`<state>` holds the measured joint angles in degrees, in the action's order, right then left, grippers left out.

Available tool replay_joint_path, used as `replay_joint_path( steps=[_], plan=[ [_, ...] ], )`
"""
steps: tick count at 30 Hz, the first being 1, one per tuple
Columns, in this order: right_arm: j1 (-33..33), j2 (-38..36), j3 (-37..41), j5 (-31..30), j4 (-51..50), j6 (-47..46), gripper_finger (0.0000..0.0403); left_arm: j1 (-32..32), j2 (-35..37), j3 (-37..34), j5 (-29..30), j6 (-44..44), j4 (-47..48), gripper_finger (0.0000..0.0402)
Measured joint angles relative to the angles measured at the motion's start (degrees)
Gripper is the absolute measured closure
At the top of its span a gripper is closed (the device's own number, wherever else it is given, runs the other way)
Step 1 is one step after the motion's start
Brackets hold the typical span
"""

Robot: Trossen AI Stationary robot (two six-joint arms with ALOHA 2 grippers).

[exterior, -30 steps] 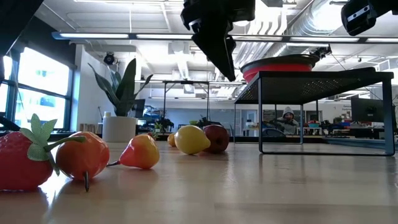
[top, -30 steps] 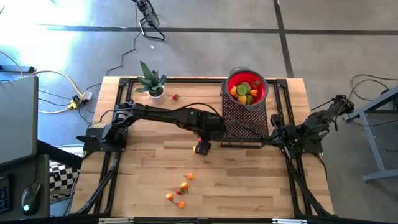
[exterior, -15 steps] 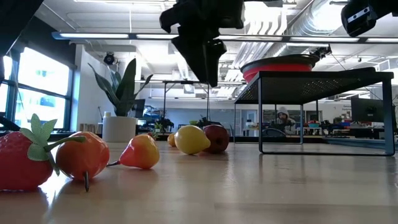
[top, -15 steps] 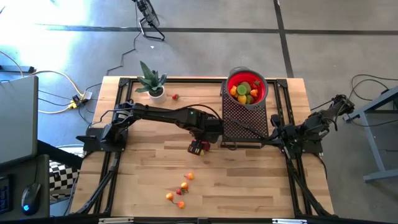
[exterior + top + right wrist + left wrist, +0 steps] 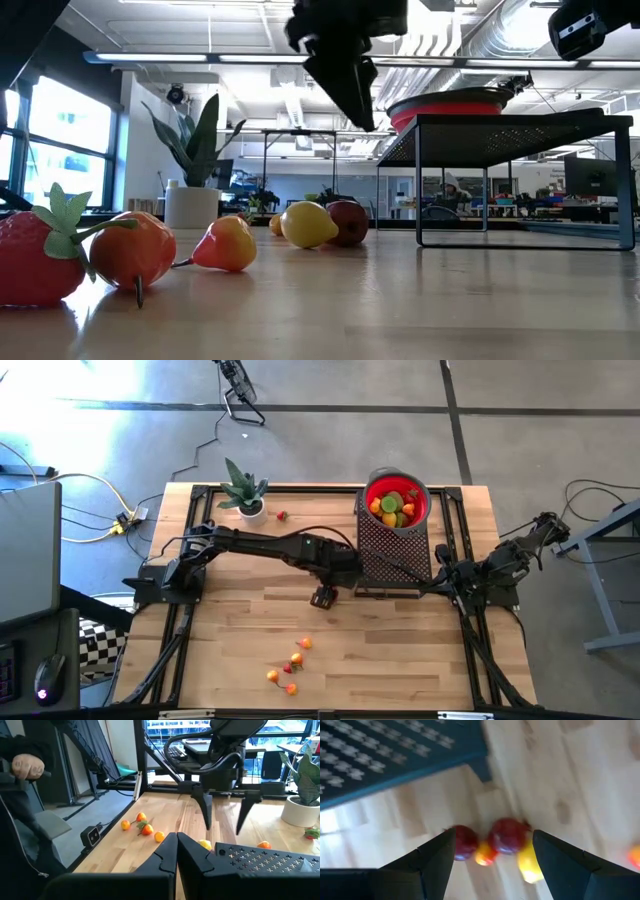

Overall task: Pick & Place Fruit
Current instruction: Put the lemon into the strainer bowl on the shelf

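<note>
We see left gripper (image 5: 322, 598) hovering above table (image 5: 400, 660) centre, just left of black mesh stand (image 5: 395, 555), fingers (image 5: 437, 855) spread wide, holding nothing. Below it, small fruit cluster (image 5: 495, 842): two red, one orange, one yellow. More fruit in red bowl (image 5: 398, 502) atop stand; another loose group (image 5: 288, 668) near front edge. Right gripper (image 5: 176, 851) parked at right side, fingers pressed together, empty.

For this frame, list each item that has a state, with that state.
Left tool: open, empty, hovering above a fruit cluster by the rack.
Right tool: shut, empty, parked at the table's right side.
Red bowl: on the black mesh rack, holding fruit.
Potted plant: upright.
</note>
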<state>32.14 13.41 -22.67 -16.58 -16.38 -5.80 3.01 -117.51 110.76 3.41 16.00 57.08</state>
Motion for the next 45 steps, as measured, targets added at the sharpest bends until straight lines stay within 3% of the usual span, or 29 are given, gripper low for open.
replay_joint_path(
  steps=[6, 16, 26, 35, 45],
  plan=[
    [0.00, 0.02, 0.02, -0.02, 0.12, -0.36, 0.0401, 0.00, 0.00, -0.01, 0.16, -5.33, -0.72, 0.0142],
    [0.00, 0.02, 0.02, -4.77, 0.35, -0.42, 0.0401, -0.02, -0.05, -7.42, -4.71, -2.77, -3.02, 0.0142],
    [-0.02, 0.02, 0.02, -4.98, 0.35, -0.50, 0.0400, 1.19, 1.26, -7.63, -1.17, -2.77, 1.54, 0.0142],
    [0.00, 0.02, 0.00, -5.76, 1.38, -0.57, 0.0400, 1.82, 10.52, -22.84, -0.11, -7.28, -12.15, 0.0142],
    [0.00, 0.02, 0.00, -6.03, 2.10, -0.44, 0.0400, 2.21, 12.44, -24.13, 2.90, -7.01, -13.20, 0.0142]
  ],
)
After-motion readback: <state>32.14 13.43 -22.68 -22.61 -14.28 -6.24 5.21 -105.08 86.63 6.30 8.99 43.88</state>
